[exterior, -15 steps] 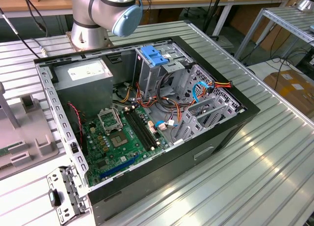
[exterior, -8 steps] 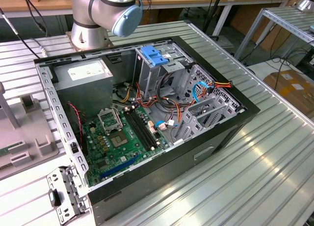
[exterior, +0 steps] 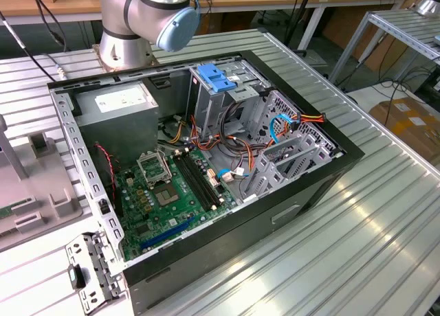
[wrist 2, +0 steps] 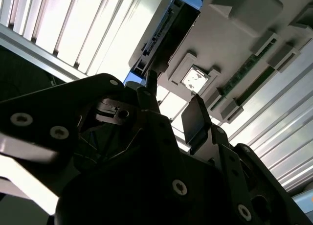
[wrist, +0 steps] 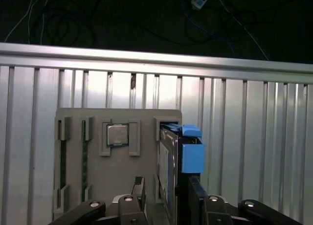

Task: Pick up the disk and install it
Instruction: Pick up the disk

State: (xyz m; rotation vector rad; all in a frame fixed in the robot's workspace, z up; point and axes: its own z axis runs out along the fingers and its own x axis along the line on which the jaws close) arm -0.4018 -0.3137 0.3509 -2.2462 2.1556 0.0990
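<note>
1. Exterior view – ribbed metal table carrying an open computer case, with the power supply, motherboard and blue-capped drive cage inside; the arm base stands behind the case.
2. Grey holder tray lies on the table slats in both wrist views.
3. The disk stands on edge in a tray slot, blue rail on one side – it is not in the case.
4. Gripper: jaws apart, nothing clamped. The disk lines up with the gap; in the second wrist view it sits just ahead of the fingertips.
5. Processor chip sits in a tray pocket beside the disk.
</note>
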